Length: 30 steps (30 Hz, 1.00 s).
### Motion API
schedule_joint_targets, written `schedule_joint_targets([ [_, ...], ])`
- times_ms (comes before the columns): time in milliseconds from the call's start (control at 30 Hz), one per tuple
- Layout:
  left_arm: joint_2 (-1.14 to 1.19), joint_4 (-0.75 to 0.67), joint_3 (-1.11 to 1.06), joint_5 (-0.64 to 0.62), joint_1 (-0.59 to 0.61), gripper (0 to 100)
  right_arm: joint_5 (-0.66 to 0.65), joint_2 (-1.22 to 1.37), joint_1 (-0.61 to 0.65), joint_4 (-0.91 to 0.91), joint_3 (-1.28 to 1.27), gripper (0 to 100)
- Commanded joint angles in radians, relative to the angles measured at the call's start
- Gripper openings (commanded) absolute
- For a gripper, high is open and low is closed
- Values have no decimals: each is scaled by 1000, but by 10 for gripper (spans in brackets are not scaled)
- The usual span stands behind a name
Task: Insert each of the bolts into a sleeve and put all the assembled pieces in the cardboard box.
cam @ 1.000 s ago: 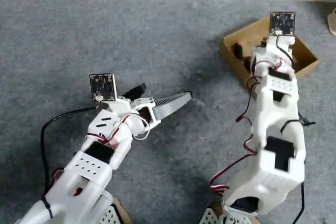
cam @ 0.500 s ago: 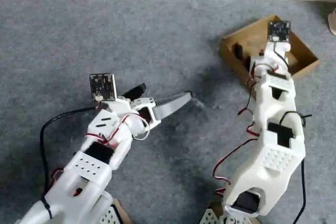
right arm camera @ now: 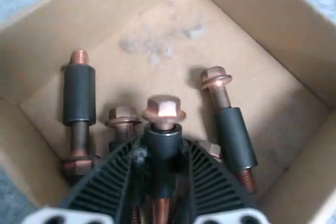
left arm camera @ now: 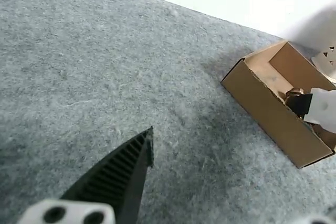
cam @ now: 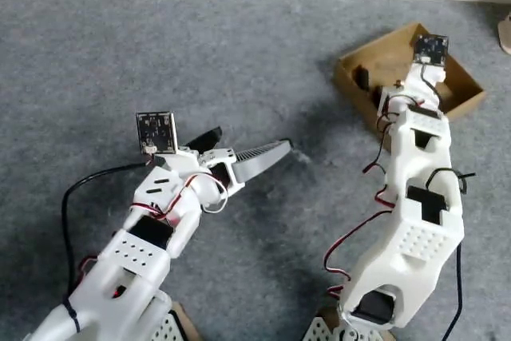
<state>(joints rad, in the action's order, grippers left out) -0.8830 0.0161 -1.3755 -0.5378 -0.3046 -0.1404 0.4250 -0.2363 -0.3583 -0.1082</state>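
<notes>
- Right gripper (right arm camera: 160,156) was clamped on an assembled piece (right arm camera: 163,127): a copper-coloured bolt seated in a black sleeve. The hexagonal bolt head stood clear beyond the fingertips.
- Gripper and held piece were located inside the cardboard box (right arm camera: 58,30), over its floor. Contact with the floor could not be confirmed.
- Two other assembled pieces lay on the box floor, a first loose piece (right arm camera: 79,103) on one side of the held piece and a second loose piece (right arm camera: 231,129) on the other. Two more bolt heads showed close against the gripper.
- In the high view, the right arm (cam: 415,213) reached over the box at the far right of the grey felt surface (cam: 160,53).
- Left gripper (cam: 279,149) was positioned high over the felt, well apart from the box. It was wide open.
</notes>
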Motion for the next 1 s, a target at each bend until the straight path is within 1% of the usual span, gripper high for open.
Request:
schedule_joint_targets([
  [0,-16,2,13,-6,2,531,35,-28,-8,-51,71,135],
  [67,-16,2,13,-6,2,531,34,-28,-8,-67,71,163],
  [300,-16,2,13,-6,2,531,34,-30,-10,-68,71,160],
  [367,-16,2,13,-6,2,531,34,-31,-8,-81,71,119],
  [433,-16,2,13,-6,2,531,34,-35,-8,-127,77,22],
  [467,-16,2,13,-6,2,531,34,-42,-7,-156,99,0],
  [533,-15,2,13,-6,2,529,35,-77,-7,-234,131,19],
  [567,-15,2,13,-6,2,516,35,-99,-5,-280,148,5],
  [633,-15,2,13,-6,2,458,35,-143,1,-372,168,3],
  [800,-18,2,21,-6,12,242,35,-297,25,-536,177,4],
  [867,-25,0,22,-3,13,172,35,-357,38,-604,156,4],
  [900,-25,0,22,17,13,143,35,-387,47,-636,127,4],
  [967,-27,0,21,100,5,93,35,-447,64,-677,59,4],
])
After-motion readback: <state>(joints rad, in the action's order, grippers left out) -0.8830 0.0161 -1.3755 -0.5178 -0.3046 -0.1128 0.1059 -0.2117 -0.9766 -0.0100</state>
